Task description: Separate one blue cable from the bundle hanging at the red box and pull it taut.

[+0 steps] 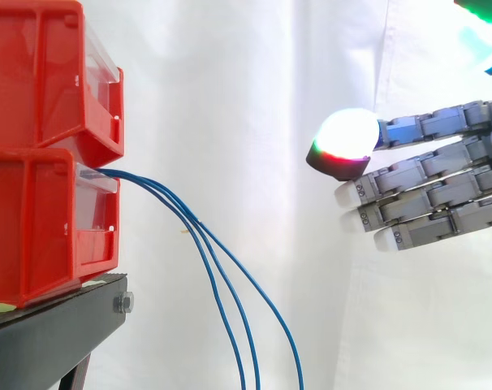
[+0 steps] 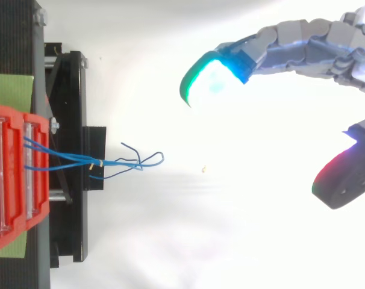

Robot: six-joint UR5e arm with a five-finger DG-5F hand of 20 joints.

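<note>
Blue cables (image 1: 177, 207) hang frm lower red bin (image 1: 35, 219), hand (image 1: 441, 185) well apart.

Cables (image 1: 185, 213) hang from the lower bin (image 1: 43, 231) on the stand (image 1: 59, 333), robot hand (image 1: 441, 191) well apart rightward.

Blue cables (image 1: 230, 280), red bins (image 1: 43, 154)

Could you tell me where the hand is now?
In the side view the hand is at the right, open, roughly level with the lower red bin and apart from the blue cables.
</note>
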